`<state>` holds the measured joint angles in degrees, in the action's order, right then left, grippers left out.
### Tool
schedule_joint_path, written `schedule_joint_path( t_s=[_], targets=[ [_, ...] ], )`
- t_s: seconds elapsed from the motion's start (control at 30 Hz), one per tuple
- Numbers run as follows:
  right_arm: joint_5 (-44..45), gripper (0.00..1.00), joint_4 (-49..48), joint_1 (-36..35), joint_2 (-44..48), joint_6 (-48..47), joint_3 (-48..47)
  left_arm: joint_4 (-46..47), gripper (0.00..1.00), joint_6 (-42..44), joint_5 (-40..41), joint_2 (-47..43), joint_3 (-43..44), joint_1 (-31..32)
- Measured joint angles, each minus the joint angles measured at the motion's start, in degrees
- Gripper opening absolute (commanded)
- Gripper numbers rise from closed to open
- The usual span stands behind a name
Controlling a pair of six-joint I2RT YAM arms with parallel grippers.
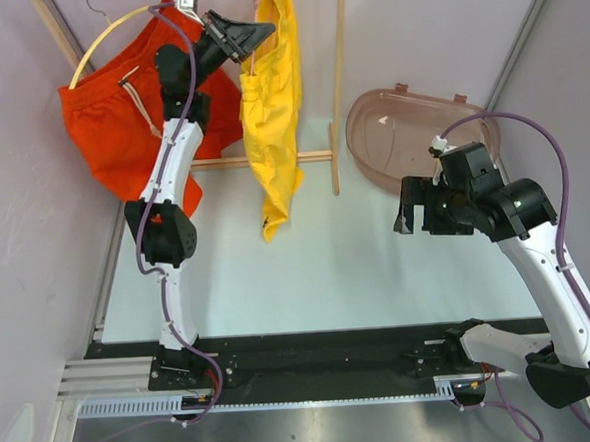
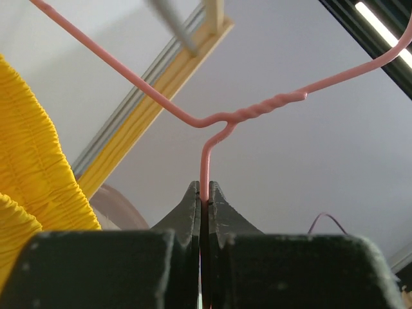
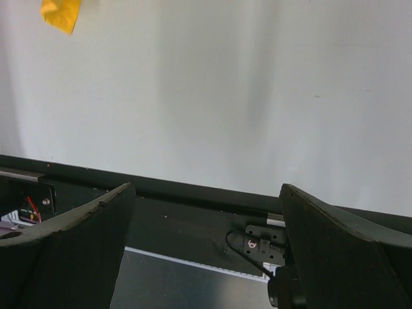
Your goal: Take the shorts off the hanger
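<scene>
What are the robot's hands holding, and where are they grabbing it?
The left gripper pinches the pink wire hanger by its stem, just below the twist. The right gripper is open and holds nothing.

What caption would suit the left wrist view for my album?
Black jaws pinch the pink wire hanger below its twisted neck, yellow shorts bunched alongside.

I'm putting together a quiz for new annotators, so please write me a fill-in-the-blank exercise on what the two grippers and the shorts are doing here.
1. The left gripper is shut on the wire of a ____ hanger.
2. The right gripper has its jaws ____, holding nothing.
3. The shorts hanging right beside the left gripper are ____.
4. In the top view, the orange-red shorts hang to the ____ of them.
Missing words: pink; open; yellow; left.
</scene>
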<state>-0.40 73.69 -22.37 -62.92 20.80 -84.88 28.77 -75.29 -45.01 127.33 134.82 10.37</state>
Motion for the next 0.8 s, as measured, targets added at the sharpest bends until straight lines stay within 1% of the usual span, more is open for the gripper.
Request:
schedule_joint_path(
  t_s=[0.17,0.27,0.33,0.47,0.53,0.63,0.73,0.8],
  targets=[
    [-1.9,1.00,-0.3,0.0,0.4,-0.1,1.0,8.0,0.00,0.1,-1.4,0.9,2.2,-1.3],
    [-2.7,1.00,-0.4,0.0,0.8,-0.1,1.3,10.5,0.00,-0.8,-3.0,0.8,1.4,-1.6],
    [-3.1,1.00,-0.5,0.0,1.2,-0.1,1.6,13.2,0.00,-1.3,-3.7,-0.7,-2.7,-1.6],
    [-4.3,1.00,-1.4,0.0,1.3,-0.4,1.6,14.5,0.00,-1.1,-5.4,-9.5,-18.3,-1.3],
    [-5.3,1.00,-2.3,0.0,0.9,-0.7,1.6,12.4,0.00,-0.2,-5.9,-14.6,-24.7,-1.2],
    [-7.0,1.00,-3.9,0.0,-0.5,-1.4,1.6,5.2,0.00,2.7,-6.2,-23.9,-32.4,-1.1],
    [-9.0,1.00,-6.1,0.0,-2.4,-1.7,1.6,-5.8,0.00,7.9,-5.7,-32.9,-36.2,-1.1],
    [-10.4,1.00,-7.6,0.0,-3.7,-2.0,1.7,-15.7,0.00,11.7,-4.7,-38.8,-37.0,-1.1]
  ],
)
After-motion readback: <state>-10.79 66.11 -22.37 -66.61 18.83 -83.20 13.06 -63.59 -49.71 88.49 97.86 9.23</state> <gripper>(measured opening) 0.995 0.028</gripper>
